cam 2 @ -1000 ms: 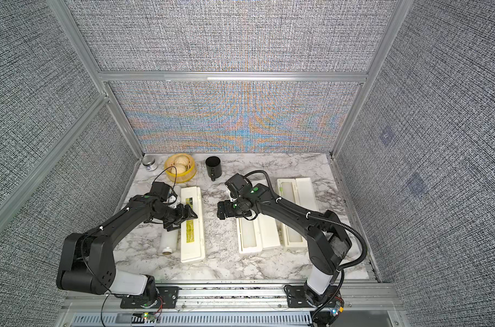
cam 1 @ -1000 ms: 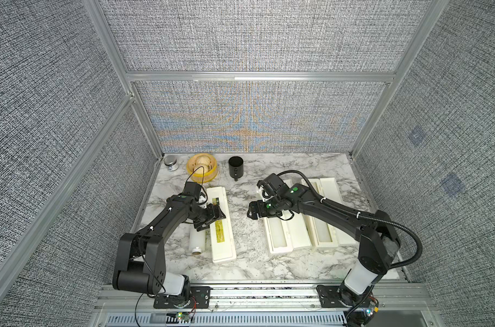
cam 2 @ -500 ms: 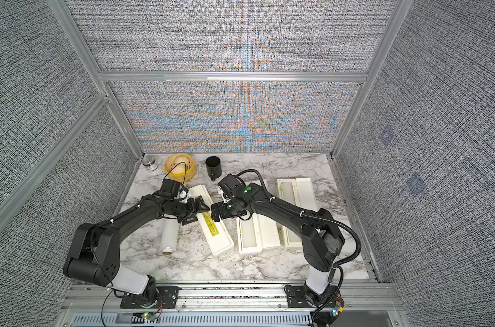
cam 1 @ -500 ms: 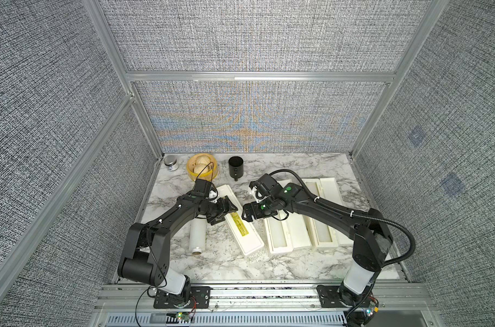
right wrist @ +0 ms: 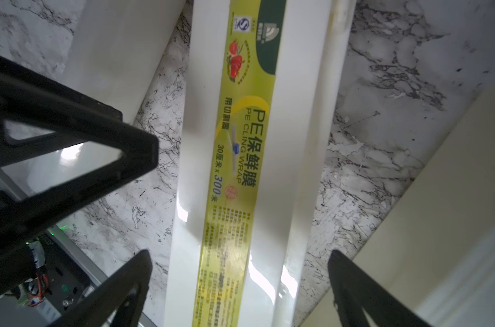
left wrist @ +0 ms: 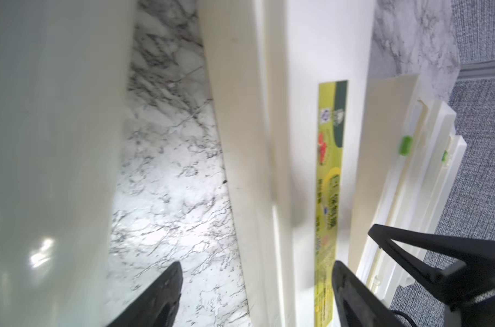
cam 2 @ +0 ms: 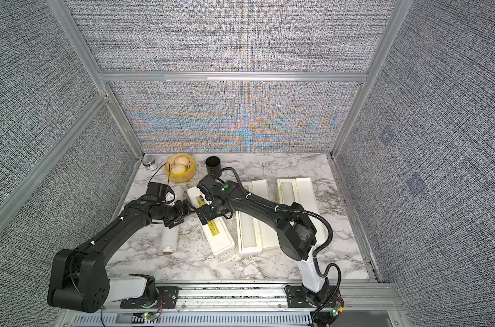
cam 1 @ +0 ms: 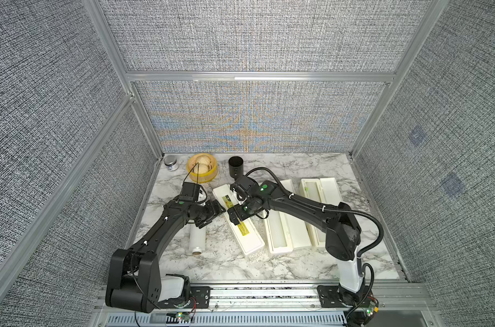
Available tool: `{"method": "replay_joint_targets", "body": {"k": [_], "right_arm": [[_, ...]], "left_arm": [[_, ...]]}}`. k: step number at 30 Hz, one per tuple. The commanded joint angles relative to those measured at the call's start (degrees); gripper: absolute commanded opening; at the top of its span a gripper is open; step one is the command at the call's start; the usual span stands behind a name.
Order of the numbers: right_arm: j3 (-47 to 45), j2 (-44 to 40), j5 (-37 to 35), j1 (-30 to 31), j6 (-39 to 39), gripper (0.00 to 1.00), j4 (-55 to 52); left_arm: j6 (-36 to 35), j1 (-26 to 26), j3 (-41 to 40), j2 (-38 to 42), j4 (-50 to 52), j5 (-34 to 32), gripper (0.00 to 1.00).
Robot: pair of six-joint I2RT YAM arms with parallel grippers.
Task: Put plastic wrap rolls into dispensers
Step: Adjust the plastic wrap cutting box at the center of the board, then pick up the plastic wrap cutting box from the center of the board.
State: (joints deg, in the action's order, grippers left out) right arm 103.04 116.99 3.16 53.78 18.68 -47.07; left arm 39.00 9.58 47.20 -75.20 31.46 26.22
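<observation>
A closed cream dispenser (cam 1: 242, 232) with a yellow label (right wrist: 240, 158) lies slanted on the marble. My right gripper (right wrist: 237, 254) hangs open over its middle, a finger clear of it on each side. My left gripper (left wrist: 259, 294) reaches in from the left, also open. One of its fingers is over the marble and the other over the label, with the box's long edge between them. One plastic wrap roll (cam 1: 197, 237) lies loose left of this box, under my left arm. Two more dispensers (cam 1: 283, 243) (cam 1: 329, 195) lie open to the right, something pale and translucent in each trough.
Along the back edge stand a small jar (cam 1: 170, 163), a yellow basket (cam 1: 202, 171) with buns and a black cup (cam 1: 236, 167). Grey fabric walls close in three sides. Both arms reach close together over the closed box.
The closed dispenser's near end has swung right, from straight beside the roll to slanted. My left gripper is about where it was. My right gripper moved left over the box and opened wider.
</observation>
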Motion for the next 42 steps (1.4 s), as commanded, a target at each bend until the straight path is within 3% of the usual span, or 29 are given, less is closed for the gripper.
{"method": "replay_joint_targets", "body": {"k": [1,17,22,28,32,37,42], "right_arm": [[1.88,2.13,-2.52,0.49,-0.75,0.99,-3.35],[8.54,13.24,0.23,0.98,2.94,0.99,-4.87],[6.53,9.97,1.69,0.21,3.98,0.89,-2.85],[-1.74,-0.65,10.17,-3.76,6.34,0.84,5.08],[-9.78,-8.19,20.47,-7.35,9.15,0.83,14.26],[-18.41,-15.92,29.85,-11.3,12.61,0.83,23.68],[-25.86,-22.17,38.2,-14.2,16.65,0.83,33.9]], "left_arm": [[-1.1,-1.77,-0.43,0.95,0.84,-0.16,0.82],[-2.64,-6.67,-2.02,2.58,0.5,3.81,0.82],[-2.79,-7.08,-2.07,2.56,0.16,4.4,0.82],[-3.22,-7.25,-1.32,2.27,-4.17,8.71,0.83],[1.01,-7.26,-2.75,2.96,-17.56,16.24,0.87],[11.8,-7.27,-4.55,2.38,-39.99,24.68,0.94],[24.59,-7.29,-4.93,-3.64,-62.43,33.82,0.99]]}}
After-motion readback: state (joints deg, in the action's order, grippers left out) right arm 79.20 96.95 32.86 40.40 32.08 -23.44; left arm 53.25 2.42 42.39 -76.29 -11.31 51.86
